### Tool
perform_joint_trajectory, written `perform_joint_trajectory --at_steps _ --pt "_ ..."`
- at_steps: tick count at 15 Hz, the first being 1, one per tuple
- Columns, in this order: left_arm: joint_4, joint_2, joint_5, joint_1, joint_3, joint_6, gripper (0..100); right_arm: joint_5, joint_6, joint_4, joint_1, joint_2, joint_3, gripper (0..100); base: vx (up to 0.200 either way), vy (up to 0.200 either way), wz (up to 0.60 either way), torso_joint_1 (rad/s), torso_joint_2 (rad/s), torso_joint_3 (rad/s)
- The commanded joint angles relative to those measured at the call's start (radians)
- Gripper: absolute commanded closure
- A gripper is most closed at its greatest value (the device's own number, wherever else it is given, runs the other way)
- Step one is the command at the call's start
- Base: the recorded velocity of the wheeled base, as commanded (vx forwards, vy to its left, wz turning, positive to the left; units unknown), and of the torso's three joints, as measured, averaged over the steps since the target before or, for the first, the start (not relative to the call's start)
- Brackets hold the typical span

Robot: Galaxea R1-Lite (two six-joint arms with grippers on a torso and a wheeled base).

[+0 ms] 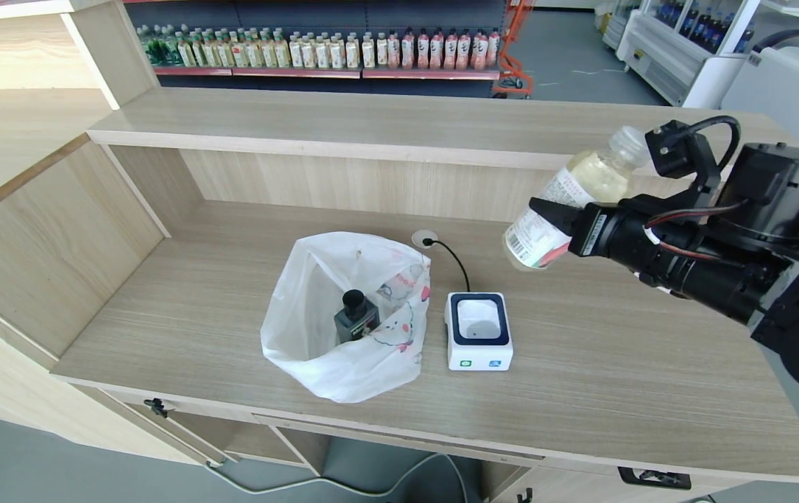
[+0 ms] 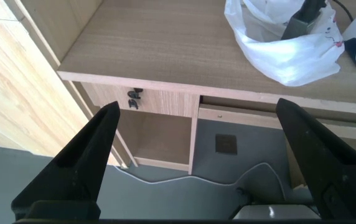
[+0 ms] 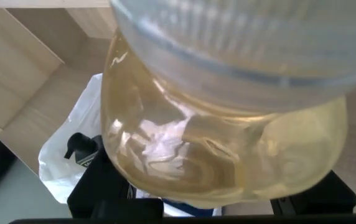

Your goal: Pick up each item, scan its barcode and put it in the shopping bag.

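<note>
A clear bottle of pale yellow drink with a white label hangs tilted in the air, to the right of the scanner and above the counter, with my right gripper shut on its lower body. Close up in the right wrist view, the bottle hides most of the gripper. The white shopping bag stands open at mid-counter with a dark bottle inside. A white scanner sits just right of the bag. My left gripper is open, held above counter height in front of the counter's front edge.
The wooden counter has a raised back wall and a left side wall. A black cable runs from the scanner to a hole at the back. Below the front edge are a drawer front and an open cubby.
</note>
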Motion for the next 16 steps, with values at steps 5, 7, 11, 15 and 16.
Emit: perform_joint_trajectory --at_steps 5,7,11,15,16 --pt "0.000 0.000 0.000 0.000 0.000 0.000 0 0.001 -0.010 0.013 0.073 0.208 -0.153 100 0.000 0.080 0.00 0.008 0.00 -0.001" --pt "0.000 0.000 0.000 0.000 0.000 0.000 0 0.001 -0.029 0.013 0.076 0.266 -0.183 100 0.000 0.000 0.00 0.000 0.00 0.000" --pt "0.000 0.000 0.000 0.000 -0.002 0.000 0 0.001 -0.084 0.014 0.076 0.429 -0.317 100 0.000 0.000 0.00 0.000 0.00 0.000" --pt "0.000 0.000 0.000 0.000 0.000 0.000 0 0.001 -0.113 0.014 0.081 0.515 -0.387 100 0.000 0.000 0.00 0.000 0.00 0.000" --pt "0.000 0.000 0.000 0.000 0.000 0.000 0 0.001 -0.115 0.013 0.087 0.539 -0.410 100 0.000 0.000 0.00 0.000 0.00 0.000"
